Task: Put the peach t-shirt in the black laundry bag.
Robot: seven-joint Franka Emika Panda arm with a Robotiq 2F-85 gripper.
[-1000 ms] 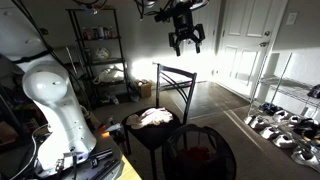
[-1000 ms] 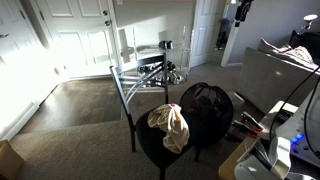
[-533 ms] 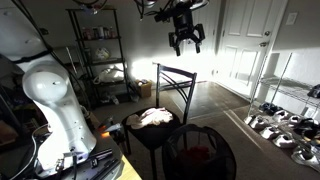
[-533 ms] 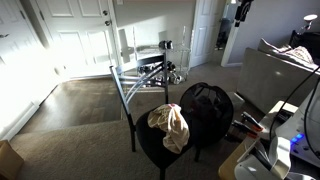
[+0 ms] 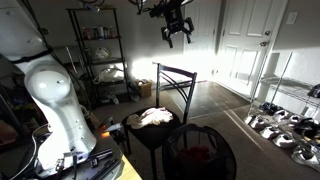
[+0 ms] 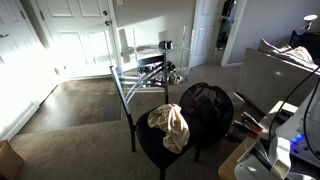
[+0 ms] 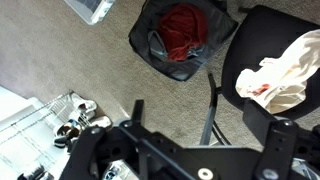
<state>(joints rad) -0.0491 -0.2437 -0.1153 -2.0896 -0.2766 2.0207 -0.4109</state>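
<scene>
The peach t-shirt [image 5: 155, 117] lies crumpled on the seat of a black chair [image 5: 170, 85]; it also shows in an exterior view [image 6: 170, 126] and at the right of the wrist view [image 7: 284, 76]. The black laundry bag [image 5: 200, 152] stands open on the floor beside the chair, with red clothes inside [image 7: 181, 32]; it also shows in an exterior view [image 6: 208, 108]. My gripper [image 5: 175, 34] hangs high above the chair, open and empty. In the wrist view its fingers [image 7: 198, 112] are spread wide over the carpet. It is near the top of the frame in one exterior view.
A wire rack with shoes [image 5: 285, 122] stands by the wall. A metal shelf unit [image 5: 100, 55] is at the back. The white robot base [image 5: 55, 105] is close by. White doors are beyond the chair.
My gripper has risen and shifted toward the shelf side. The t-shirt and the bag have not moved.
</scene>
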